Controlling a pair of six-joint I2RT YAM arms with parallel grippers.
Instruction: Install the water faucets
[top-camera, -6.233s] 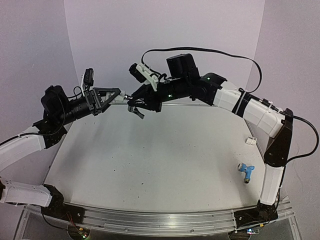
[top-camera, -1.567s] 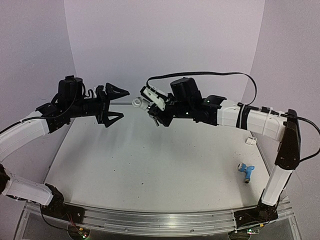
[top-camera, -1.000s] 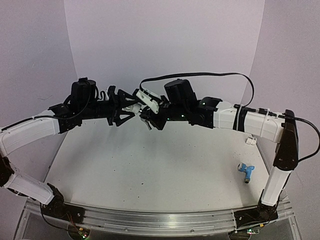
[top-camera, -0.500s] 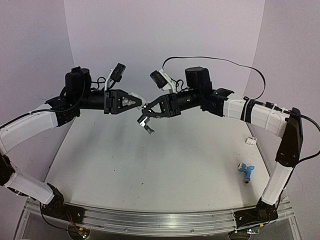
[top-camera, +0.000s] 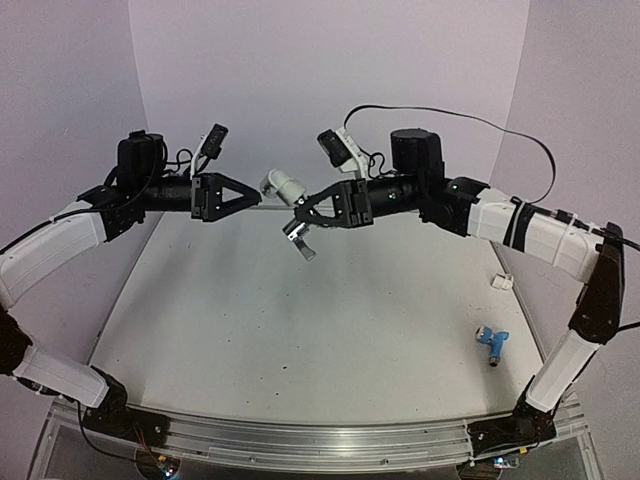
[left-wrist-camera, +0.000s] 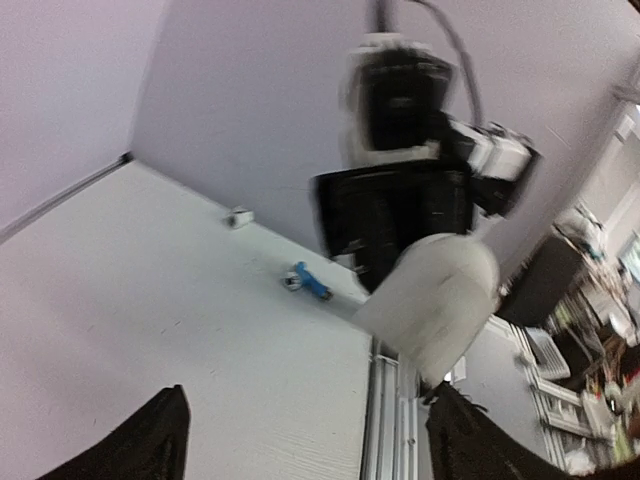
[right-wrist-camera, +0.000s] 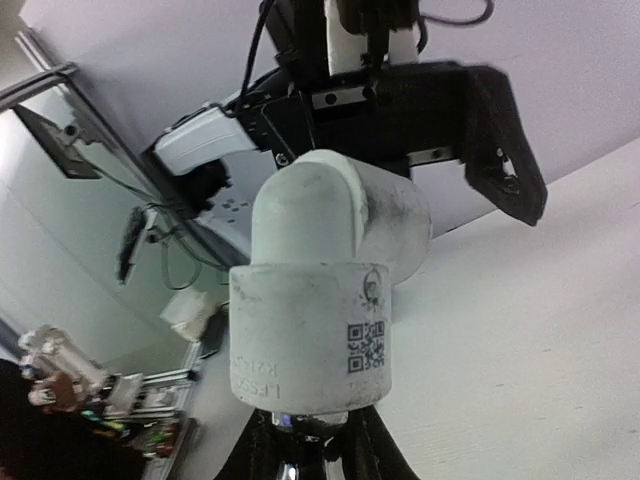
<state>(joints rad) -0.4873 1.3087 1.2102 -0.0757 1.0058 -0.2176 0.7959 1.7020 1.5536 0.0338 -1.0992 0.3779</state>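
Note:
My right gripper (top-camera: 302, 218) is shut on the shiny silver faucet (top-camera: 302, 243), held in mid-air above the back of the table. The faucet's end (right-wrist-camera: 300, 428) sits in a white elbow fitting (top-camera: 283, 186), which fills the right wrist view (right-wrist-camera: 320, 300). My left gripper (top-camera: 250, 197) hangs just left of the elbow (left-wrist-camera: 432, 300), open and apart from it. Its fingers (left-wrist-camera: 160, 440) stand wide with nothing between them. The light blue faucet (top-camera: 492, 342) lies on the table at the right, also seen in the left wrist view (left-wrist-camera: 308, 281).
A small white stubby fitting (top-camera: 504, 281) lies near the table's right edge, behind the blue faucet. The white table (top-camera: 300, 330) ends at a metal rail (top-camera: 300, 438) in front. Purple walls close the back and sides.
The left gripper has let go of the white elbow, opened wide and drawn back to the left. The right gripper, holding the silver faucet with the elbow on it, has shifted slightly right and up.

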